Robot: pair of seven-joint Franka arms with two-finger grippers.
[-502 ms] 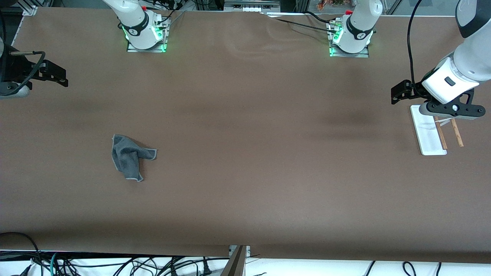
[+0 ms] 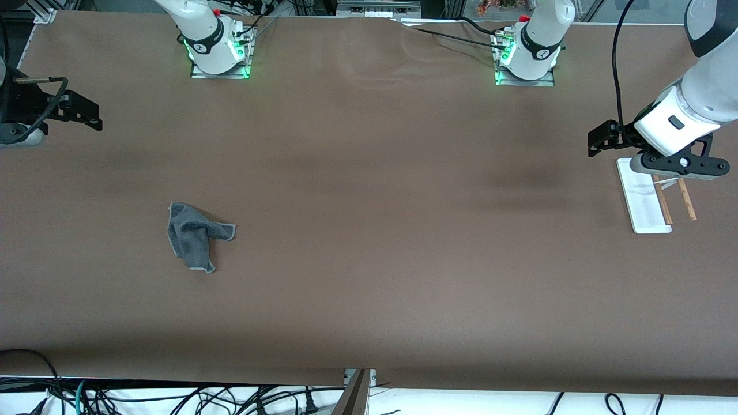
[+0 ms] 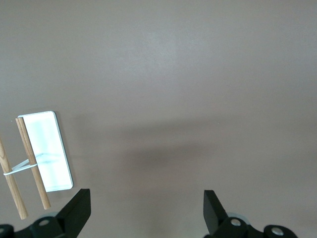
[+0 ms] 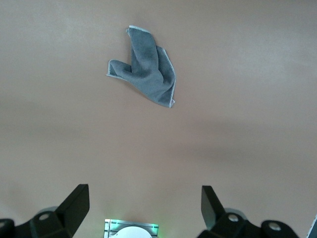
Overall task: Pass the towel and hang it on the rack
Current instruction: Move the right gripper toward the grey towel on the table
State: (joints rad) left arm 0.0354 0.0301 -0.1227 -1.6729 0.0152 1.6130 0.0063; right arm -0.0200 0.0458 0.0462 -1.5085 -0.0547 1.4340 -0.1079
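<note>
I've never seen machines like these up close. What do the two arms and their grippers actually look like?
Both arms are glossy white with rounded shells and black bands at the joints, bolted to metal base plates glowing green. Black cables trail from the bases. The left gripper and right gripper are matte black, each with two flat wedge-shaped fingers standing apart.

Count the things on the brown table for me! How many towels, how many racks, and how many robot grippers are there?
towel: 1, grey, crumpled on the table toward the right arm's end
rack: 1, white base with wooden rods, toward the left arm's end
grippers: 2, the left gripper above the table beside the rack and the right gripper above bare table, both open and empty
Total: 4
</note>
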